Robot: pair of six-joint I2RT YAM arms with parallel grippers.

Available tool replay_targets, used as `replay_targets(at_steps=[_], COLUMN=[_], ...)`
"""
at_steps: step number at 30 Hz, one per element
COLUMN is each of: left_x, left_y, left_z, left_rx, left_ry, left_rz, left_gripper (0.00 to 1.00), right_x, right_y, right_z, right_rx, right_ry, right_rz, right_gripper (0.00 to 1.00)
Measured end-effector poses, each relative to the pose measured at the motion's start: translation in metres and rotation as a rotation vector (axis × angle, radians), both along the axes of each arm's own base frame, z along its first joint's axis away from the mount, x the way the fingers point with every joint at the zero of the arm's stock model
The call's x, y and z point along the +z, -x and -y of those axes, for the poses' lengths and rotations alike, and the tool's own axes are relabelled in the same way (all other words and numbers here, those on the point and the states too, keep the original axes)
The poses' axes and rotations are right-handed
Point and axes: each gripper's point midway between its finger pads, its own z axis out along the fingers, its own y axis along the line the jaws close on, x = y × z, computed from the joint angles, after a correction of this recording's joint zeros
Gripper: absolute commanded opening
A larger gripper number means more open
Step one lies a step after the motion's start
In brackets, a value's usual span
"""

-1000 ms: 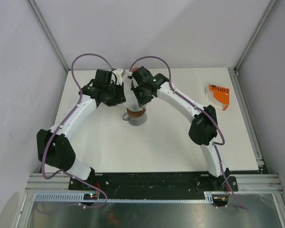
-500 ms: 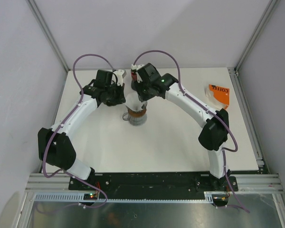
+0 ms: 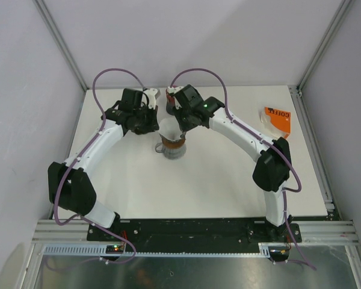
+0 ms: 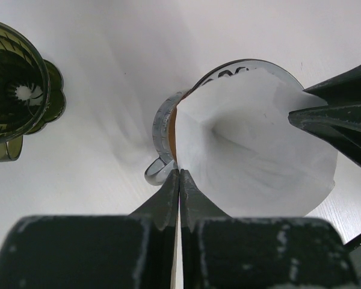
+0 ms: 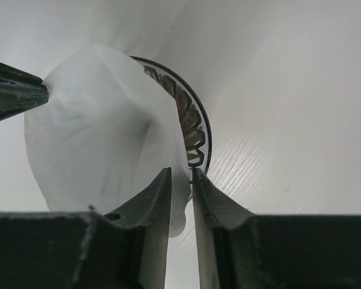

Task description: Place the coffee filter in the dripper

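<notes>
The white paper coffee filter (image 4: 253, 144) is spread open as a cone over the glass dripper (image 4: 162, 120), which stands mid-table in the top view (image 3: 172, 148). My left gripper (image 4: 179, 176) is shut on the filter's near edge. My right gripper (image 5: 182, 174) is at the opposite edge of the filter (image 5: 102, 132). Its jaws are a narrow gap apart with the paper's edge hanging between them, beside the dripper's rim (image 5: 195, 129). In the top view the two grippers, left (image 3: 156, 124) and right (image 3: 182, 125), flank the filter (image 3: 170, 127).
A second, dark green dripper (image 4: 18, 96) stands on the table to the left of the glass one in the left wrist view. An orange coffee packet (image 3: 278, 119) lies at the table's far right. White walls enclose the table.
The right arm's elbow has swung out to the right and its wrist has shifted back. The filter now shows wider and whiter over the dripper. The left arm has barely moved.
</notes>
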Motion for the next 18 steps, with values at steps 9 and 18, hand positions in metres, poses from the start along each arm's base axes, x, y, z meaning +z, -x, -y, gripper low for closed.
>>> replay_targets(at_steps=[9,18], left_x=[-0.002,-0.011], left_y=[-0.001,-0.003], left_z=[0.0,0.0], left_rx=[-0.011,-0.023], left_ry=[-0.011,-0.026], left_rz=[0.003,-0.007], left_gripper=[0.0,0.0], right_x=[-0.007,-0.005], right_y=[0.0,-0.004], right_z=[0.003,0.004], right_rx=[-0.008,-0.015], right_ry=[0.016,0.027], right_rz=[-0.003,0.02], right_gripper=[0.0,0.12])
